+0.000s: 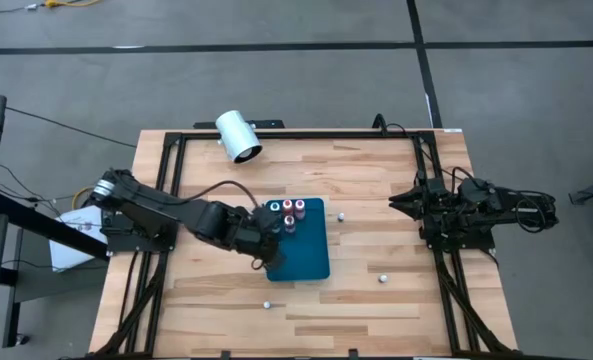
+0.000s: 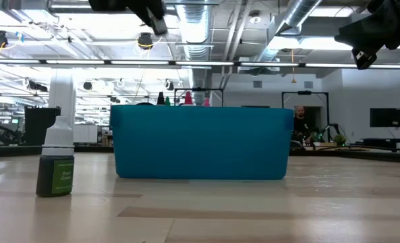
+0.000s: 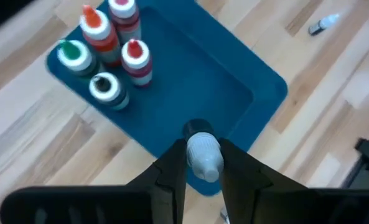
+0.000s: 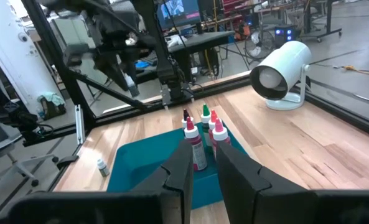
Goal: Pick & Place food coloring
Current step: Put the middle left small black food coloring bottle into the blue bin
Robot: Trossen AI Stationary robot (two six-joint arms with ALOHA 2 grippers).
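The blue tray (image 1: 311, 255) lies mid-table. Several small food coloring bottles (image 3: 103, 50) with red, green and dark tops stand on their bases in its far left corner (image 1: 287, 212). My left gripper (image 3: 203, 163) hovers over the tray's left edge, shut on one more bottle with a pale cap. My right gripper (image 4: 201, 163) waits at the table's right side (image 1: 401, 203), nearly shut, touching nothing. Loose bottles sit on the wood: one right of the tray (image 1: 341, 215), one nearer (image 1: 383, 278), and a green one standing upright near the front edge (image 2: 56, 169). My left gripper pinches a small bottle by its pale cap (image 3: 204, 149) between the two fingers (image 3: 172, 171), coming from above and pointing down. The bottle's dark body (image 3: 196, 129) hangs below the fingers, upright, above the tray's edge and clear of it.
A large white cylinder (image 1: 238, 135) sits at the table's far edge, left of centre. A black frame (image 1: 431, 170) runs round the tabletop. The tray's near half (image 1: 306, 265) is bare. A person (image 2: 299, 116) stands far back in the room.
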